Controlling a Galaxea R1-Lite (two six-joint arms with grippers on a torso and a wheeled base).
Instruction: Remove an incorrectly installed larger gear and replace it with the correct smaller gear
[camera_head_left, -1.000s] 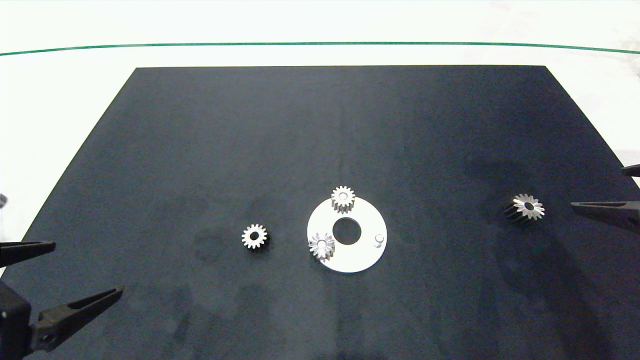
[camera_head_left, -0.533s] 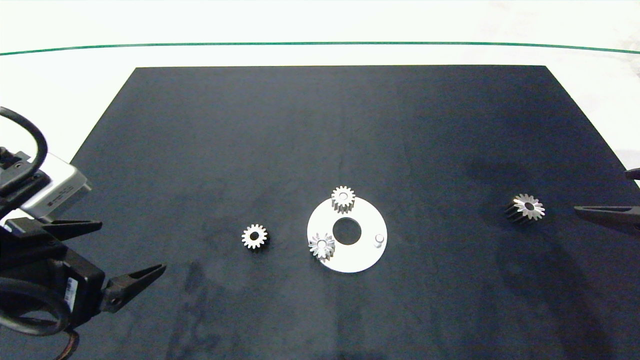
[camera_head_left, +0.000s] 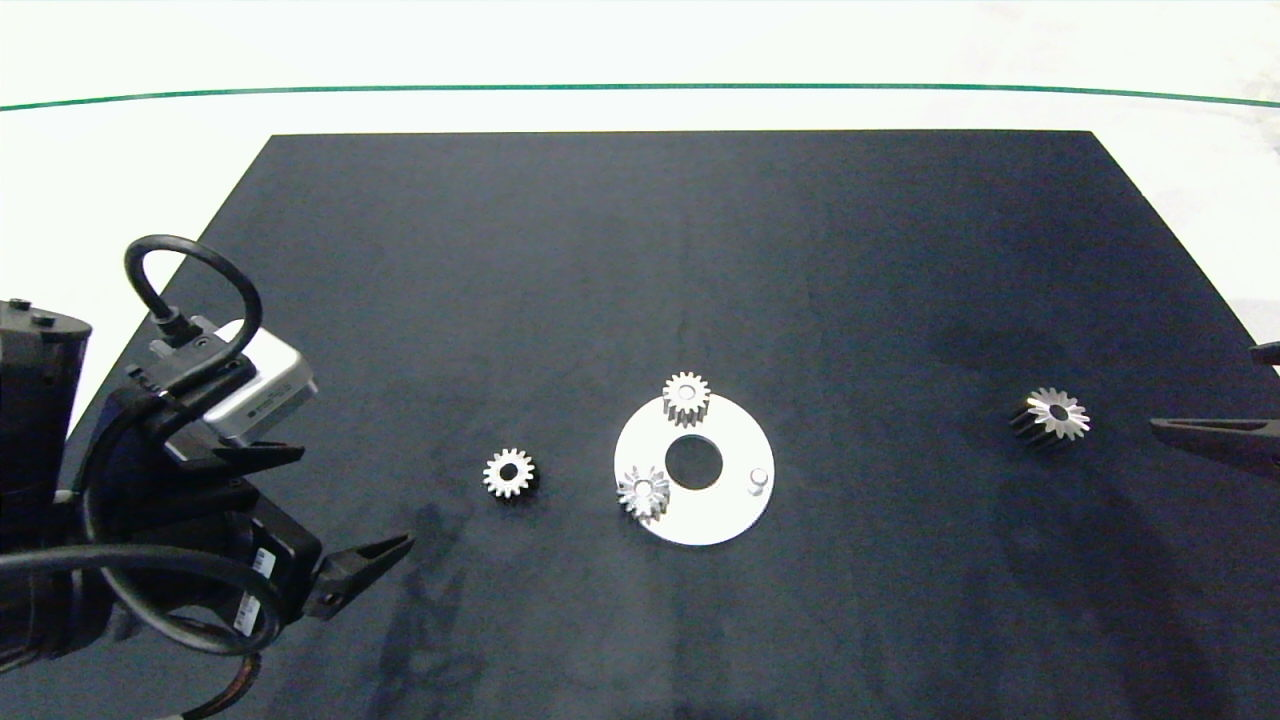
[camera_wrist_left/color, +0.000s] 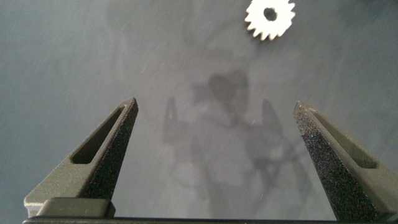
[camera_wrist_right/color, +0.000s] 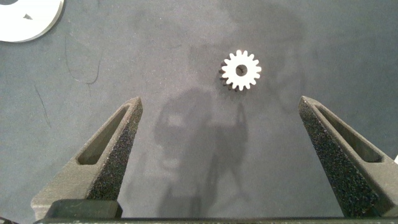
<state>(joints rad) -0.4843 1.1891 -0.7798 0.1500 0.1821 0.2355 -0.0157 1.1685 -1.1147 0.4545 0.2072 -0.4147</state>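
Head view had the left gripper (camera_head_left: 345, 515) out over the near-left part of the black mat (camera_head_left: 640, 250), fingers spread wide with nothing between them, not touching any gear. Its wrist camera said the same: both grey fingers (camera_wrist_left/color: 99, 158) well apart over bare mat, and the small silver gear with short blunt teeth and a round bore (camera_wrist_left/color: 270, 17) lying ahead of them, apart from both tips. On the mat that smaller gear (camera_head_left: 509, 473) sat loose, between the left gripper and the flat white round plate with a big centre hole (camera_head_left: 720, 515).

Right gripper (camera_head_left: 1215, 435) was only poking in at the right edge of the mat, and its wrist view showed the fingers (camera_wrist_right/color: 106, 155) splayed wide and empty too. The wide silver gear with long pointed star-like teeth and a dark grooved side (camera_head_left: 1050, 415) lay on the mat just beside it, well away from the plate.

Count: four gears total. Two sat on the plate, one at its far edge (camera_head_left: 686, 398) and one at its near-left edge (camera_head_left: 643, 491), plus one bare short peg (camera_head_left: 759, 480) on the plate's right side. Two loose gears, one plate, two grippers.
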